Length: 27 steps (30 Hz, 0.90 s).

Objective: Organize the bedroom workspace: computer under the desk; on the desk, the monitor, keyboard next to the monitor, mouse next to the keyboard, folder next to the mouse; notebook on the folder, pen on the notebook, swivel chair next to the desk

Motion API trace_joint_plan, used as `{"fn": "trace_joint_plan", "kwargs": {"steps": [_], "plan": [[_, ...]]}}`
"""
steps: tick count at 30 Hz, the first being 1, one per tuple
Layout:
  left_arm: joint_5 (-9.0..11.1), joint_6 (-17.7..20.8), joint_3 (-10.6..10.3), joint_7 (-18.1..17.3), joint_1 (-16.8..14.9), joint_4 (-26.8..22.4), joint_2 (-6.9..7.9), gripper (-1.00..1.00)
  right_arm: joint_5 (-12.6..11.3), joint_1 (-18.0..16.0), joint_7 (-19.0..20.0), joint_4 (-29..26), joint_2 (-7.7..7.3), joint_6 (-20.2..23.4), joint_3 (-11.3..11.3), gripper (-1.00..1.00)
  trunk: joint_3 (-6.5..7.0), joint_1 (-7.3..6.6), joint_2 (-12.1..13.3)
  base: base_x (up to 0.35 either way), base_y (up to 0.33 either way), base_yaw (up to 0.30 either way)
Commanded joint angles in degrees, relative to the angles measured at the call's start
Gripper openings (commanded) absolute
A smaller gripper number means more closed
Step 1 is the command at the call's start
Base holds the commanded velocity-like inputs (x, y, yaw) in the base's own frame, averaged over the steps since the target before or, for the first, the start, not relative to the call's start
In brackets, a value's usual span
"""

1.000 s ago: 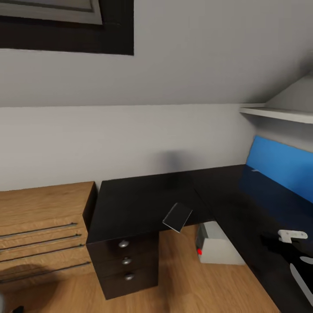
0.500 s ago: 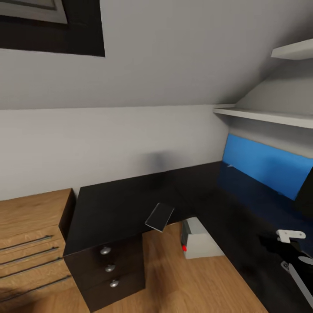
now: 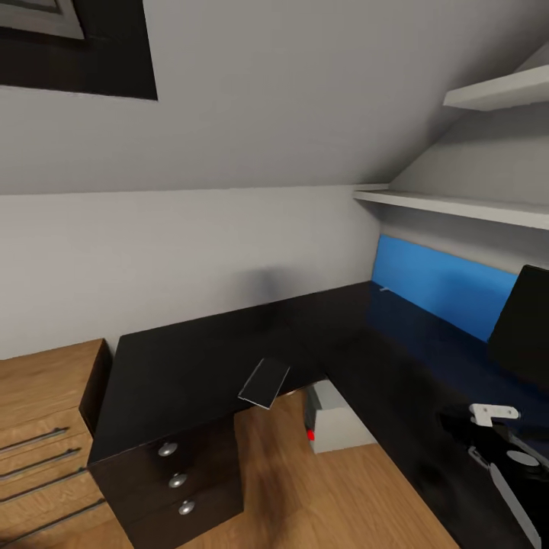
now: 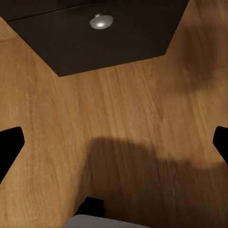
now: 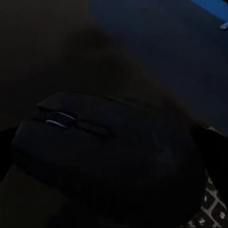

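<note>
The camera has been swung right, so the desk (image 3: 221, 358) is shifted left and the monitor (image 3: 526, 328) is brought in at its right end; the computer (image 3: 335, 423) is seen under the desk. The mouse (image 5: 104, 156), light, rigid and smooth, is best taken by its sides; it is seen at the desk beside the keyboard (image 5: 209, 209). The left gripper (image 4: 114, 142) is spread wide and empty by the desk's drawers; whether the right gripper (image 3: 488, 435) is closed cannot be told.

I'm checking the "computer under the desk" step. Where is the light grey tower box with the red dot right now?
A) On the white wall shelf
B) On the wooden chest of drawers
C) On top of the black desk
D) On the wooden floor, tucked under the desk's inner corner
D: the head view shows the computer standing on the wooden floor, its back half under the edge of the desk.
</note>
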Motion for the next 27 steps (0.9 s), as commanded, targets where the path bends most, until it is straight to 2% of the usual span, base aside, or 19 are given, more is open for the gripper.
{"fn": "trace_joint_plan", "kwargs": {"steps": [1,3,6,8,9,10,11,14,16,18,22,27], "plan": [[0.6,-0.1,-0.4,0.4,-0.1,0.0,0.05,1.0,-0.4,-0.1,-0.2,0.0,0.32,0.0,0.0,-1.0,-0.07,0.02,0.0,0.214,-0.013,-0.005],[0.6,-0.1,-0.4,0.4,0.0,0.0,0.05,1.0,-0.3,-0.2,-0.5,0.2,1.81,-0.2,0.1,-1.0,-0.07,0.02,0.0,0.263,-0.038,-0.003],[0.6,-0.1,-0.3,0.3,0.0,0.0,0.05,1.0,-0.2,-1.2,-2.1,2.5,3.26,-0.2,0.1,-1.0,-0.07,0.02,0.0,0.216,-0.027,-0.001],[0.6,-0.1,-0.3,0.3,0.0,0.0,0.05,1.0,-0.2,-6.1,-4.3,8.6,3.76,-0.3,0.0,-1.0,-0.07,0.02,0.0,0.063,-0.007,0.0],[0.6,-0.1,-0.3,0.3,0.0,0.0,0.05,1.0,-0.2,-7.5,-4.5,10.3,3.81,-0.3,0.0,-1.0,-0.07,0.02,0.0,0.039,-0.004,0.0],[0.6,-0.1,-0.3,0.3,0.0,0.0,0.05,1.0,0.0,-11.9,-5.0,16.2,3.92,-0.5,0.0,-1.0,-0.07,0.02,0.0,0.02,-0.002,0.0],[0.6,-0.1,-0.4,0.3,0.0,0.0,0.05,1.0,0.4,-14.8,-5.2,20.4,3.98,-0.6,0.0,-1.0,-0.07,0.02,0.0,0.013,-0.001,0.0],[0.6,-0.2,-0.4,0.3,0.0,0.0,0.05,1.0,3.4,-22.1,-5.6,30.8,4.06,-2.3,0.0,-1.0,-0.07,0.02,0.0,0.006,-0.001,0.0],[0.6,-0.3,-0.4,0.3,0.0,0.0,0.01,1.0,5.7,-24.8,-5.7,34.5,4.08,-3.1,0.0,-1.0,-0.07,0.02,0.0,0.002,0.0,0.0],[0.5,-0.3,-0.5,0.3,0.0,0.0,-0.08,1.0,7.0,-26.2,-7.3,36.6,4.08,-3.4,0.0,-1.0,-0.07,0.02,0.0,0.0,0.0,0.0],[0.5,-0.3,-0.6,0.3,0.0,0.0,-0.17,1.0,7.4,-26.7,-10.7,40.2,4.1,-3.6,0.0,-1.0,-0.07,0.02,0.0,0.005,-0.046,0.0],[0.5,-0.4,-0.6,0.4,-0.1,-0.1,-0.15,1.0,7.6,-26.8,-11.9,42.5,4.2,-3.5,0.0,-1.0,-0.07,0.02,0.0,0.052,-0.177,0.0]]}}
